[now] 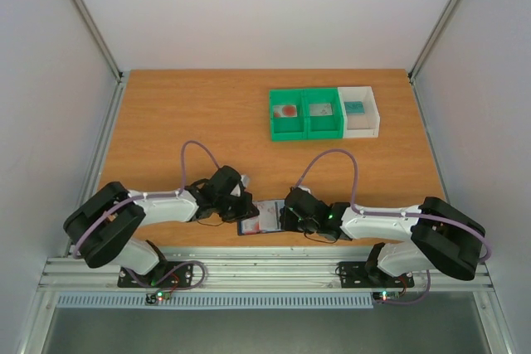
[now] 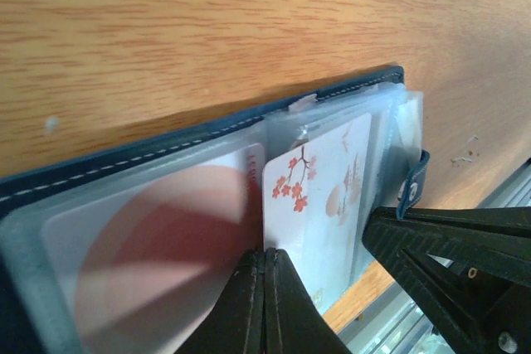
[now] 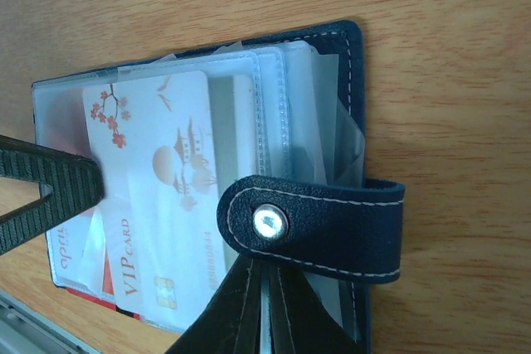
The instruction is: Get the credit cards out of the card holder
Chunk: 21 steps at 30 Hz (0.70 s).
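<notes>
On the card holder (image 3: pixel 349 55), left gripper (image 2: pixel 265 259) (closed) perhaps pinches a white card (image 2: pixel 319 196).

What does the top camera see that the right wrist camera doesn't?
Only the top camera shows the left arm and right arm whole, plus the green bins and white bin at the far side. Only the right wrist camera shows "VIP card" and red blossoms printed on the white card, and the silver snap on the strap. Both show the navy card holder lying open on the wooden table.
</notes>
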Available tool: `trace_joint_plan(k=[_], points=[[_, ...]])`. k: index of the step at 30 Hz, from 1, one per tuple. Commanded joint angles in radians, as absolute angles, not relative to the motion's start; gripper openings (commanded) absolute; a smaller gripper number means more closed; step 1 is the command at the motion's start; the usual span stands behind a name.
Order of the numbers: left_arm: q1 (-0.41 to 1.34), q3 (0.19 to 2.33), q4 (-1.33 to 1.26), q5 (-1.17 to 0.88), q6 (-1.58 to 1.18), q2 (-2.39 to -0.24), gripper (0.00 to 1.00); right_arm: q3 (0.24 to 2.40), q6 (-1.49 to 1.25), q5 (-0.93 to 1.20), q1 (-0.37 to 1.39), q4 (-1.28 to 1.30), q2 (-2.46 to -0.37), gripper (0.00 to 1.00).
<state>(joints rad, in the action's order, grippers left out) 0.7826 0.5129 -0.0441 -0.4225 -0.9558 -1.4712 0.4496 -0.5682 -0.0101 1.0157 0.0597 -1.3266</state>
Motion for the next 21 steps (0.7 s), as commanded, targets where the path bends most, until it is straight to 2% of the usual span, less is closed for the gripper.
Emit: trace_joint_plan(k=[1,9,14,21], points=[[0.769,0.532,-0.005,-0.385,-0.944,-1.44,0.01,0.429,-0.574,-0.027,1.023,0.118,-1.351,0.05],[0.768,0.519,-0.043,-0.404,-0.966,-1.42,0.01,0.426,-0.574,-0.011,1.023,0.091,-1.346,0.04],[0.768,0.515,-0.015,-0.38,-0.971,-1.393,0.18,0.442,-0.566,0.005,1.023,0.112,-1.298,0.05],[0.768,0.495,-0.026,-0.384,-0.973,-1.391,0.25,0.491,-0.544,0.025,1.023,0.155,-1.247,0.09]])
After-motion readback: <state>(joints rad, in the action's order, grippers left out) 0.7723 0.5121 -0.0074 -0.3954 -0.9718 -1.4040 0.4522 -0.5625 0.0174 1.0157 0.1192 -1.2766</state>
